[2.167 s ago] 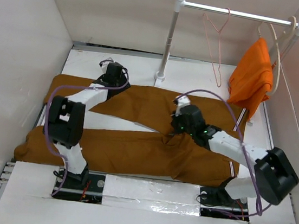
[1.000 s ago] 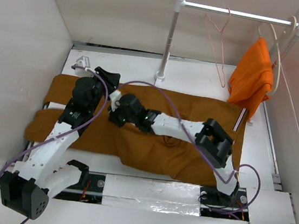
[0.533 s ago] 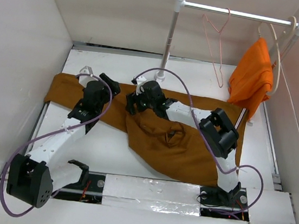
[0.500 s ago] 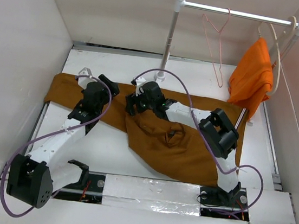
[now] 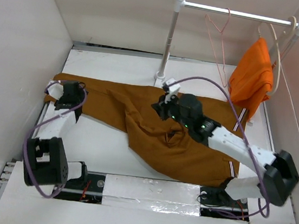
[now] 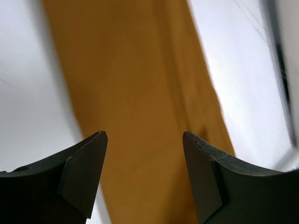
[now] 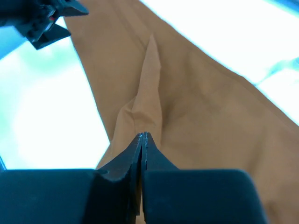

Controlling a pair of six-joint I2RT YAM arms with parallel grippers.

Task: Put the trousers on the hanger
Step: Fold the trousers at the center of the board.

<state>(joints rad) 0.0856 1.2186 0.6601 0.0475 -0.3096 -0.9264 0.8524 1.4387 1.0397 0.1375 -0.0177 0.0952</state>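
White desk (image 5: 101, 150), trousers (image 5: 199, 151) lying spread across it: the gathering step, I judge.
Right tool (image 7: 143, 136) is shut and empty above the cloth; left tool (image 6: 144, 136) hangs released over a leg. Next calls for lifting the cloth toward the hanger (image 5: 217, 52) on the far rail (image 5: 238, 14).

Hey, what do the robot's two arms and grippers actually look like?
The left arm and right arm both have white links joined by chunky black joint housings. A thin purple cable loops along each. Small green lights glow near the right wrist. The fingers are dark grey and taper to wedge-shaped tips.
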